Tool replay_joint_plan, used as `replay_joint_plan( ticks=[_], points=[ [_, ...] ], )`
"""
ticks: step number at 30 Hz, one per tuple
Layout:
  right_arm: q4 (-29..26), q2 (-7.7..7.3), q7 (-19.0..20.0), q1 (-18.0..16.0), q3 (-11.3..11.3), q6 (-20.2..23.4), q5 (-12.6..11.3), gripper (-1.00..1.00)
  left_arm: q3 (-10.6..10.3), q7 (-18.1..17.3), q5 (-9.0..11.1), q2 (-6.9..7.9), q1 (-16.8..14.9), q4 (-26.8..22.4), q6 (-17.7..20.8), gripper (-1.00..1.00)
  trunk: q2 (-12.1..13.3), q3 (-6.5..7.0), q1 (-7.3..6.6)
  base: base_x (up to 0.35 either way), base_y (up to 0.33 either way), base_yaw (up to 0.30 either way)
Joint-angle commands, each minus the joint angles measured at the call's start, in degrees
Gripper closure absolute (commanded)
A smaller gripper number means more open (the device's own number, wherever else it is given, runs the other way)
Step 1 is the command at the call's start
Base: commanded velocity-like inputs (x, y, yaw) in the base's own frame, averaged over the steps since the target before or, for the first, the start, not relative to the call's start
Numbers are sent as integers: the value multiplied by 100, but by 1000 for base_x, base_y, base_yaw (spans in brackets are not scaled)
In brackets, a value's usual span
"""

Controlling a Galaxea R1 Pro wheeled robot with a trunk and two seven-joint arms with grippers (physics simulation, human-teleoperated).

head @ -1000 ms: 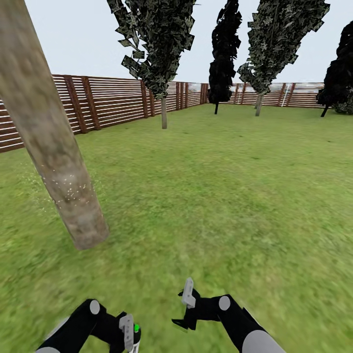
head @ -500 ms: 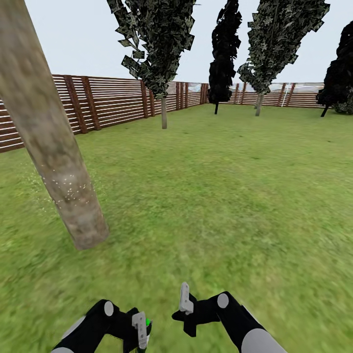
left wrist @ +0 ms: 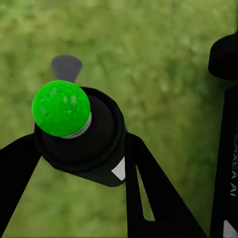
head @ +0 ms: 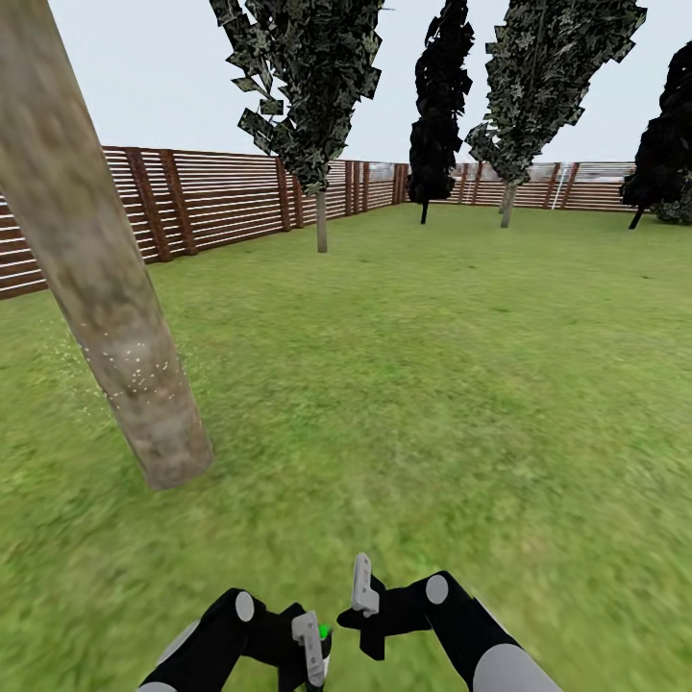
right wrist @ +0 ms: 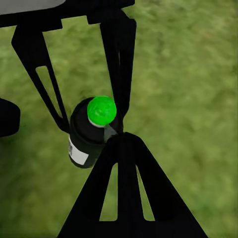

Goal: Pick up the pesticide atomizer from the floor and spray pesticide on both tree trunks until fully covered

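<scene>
The pesticide atomizer [head: 325, 631] is a small dark bottle whose round top shows bright green. My left gripper [head: 315, 649] is shut on it, low over the grass at the bottom of the head view. The left wrist view has the atomizer [left wrist: 79, 134] clamped between the two black fingers. Just right of it, my right gripper [head: 363, 610] is shut and holds nothing. In the right wrist view the atomizer [right wrist: 89, 134] hangs in the left gripper, beyond the right fingers [right wrist: 124, 188]. A thick mottled tree trunk [head: 115, 317] rises at the left, with white specks low on its bark.
Green lawn [head: 432, 384] stretches ahead to a brown slat fence [head: 221, 197]. Dark narrow columnar trees [head: 317, 86] with thin stems stand along the fence at the back. A dark bush [head: 668, 154] is at the far right.
My left arm has carried the atomizer to the right, close beside the right gripper. The right gripper shifted a little and then held still. The view itself has not shifted.
</scene>
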Motion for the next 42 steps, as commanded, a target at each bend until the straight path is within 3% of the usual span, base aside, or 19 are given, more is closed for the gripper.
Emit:
replay_joint_plan(
  ticks=[1, 20, 23, 34, 36, 37, 38, 41, 42],
  points=[
    [-5, 8, 30, -4, -48, -22, 45, 100, 2, -15, -32, -24, -2, -15, -17, 100, -2, -5, -1, 0, 0, 0],
    [-5, 8, 30, -7, -49, -22, 45, 100, 27, -86, 53, -95, -2, -40, -19, 100, -2, -5, -1, 0, 0, 0],
    [-5, 8, 30, -6, -49, -22, 45, 100, 24, -75, 246, -88, -2, -34, -19, 100, -2, -5, -1, 0, 0, 0],
    [-5, 8, 30, -6, -49, -22, 44, 100, 29, -40, 419, -68, -2, 6, -19, 100, -2, -5, -1, 0, 0, 0],
    [-5, 8, 30, -6, -49, -22, 45, 100, 32, -34, 367, -4, 18, 19, -19, 100, -2, -5, -1, 0, 0, 0],
    [-5, 8, 30, -4, -52, -22, 45, 100, 30, -27, 340, 127, 37, 20, -20, 100, -2, -5, -1, 0, 0, 0],
    [-5, 8, 30, -4, -50, -22, 45, 100, 29, -25, 330, 393, 48, 26, -25, 100, -2, -5, -1, 0, 0, 0],
    [1, 8, 30, -3, -52, -22, 45, 100, 29, -26, 332, 830, 65, 34, -56, 100, -2, -5, -1, 0, 0, 0],
    [-1, 8, 30, -3, -60, -22, 45, -100, 29, -25, 333, 1007, 67, 42, -75, 100, -2, -5, -1, 0, 0, 0]
  ],
)
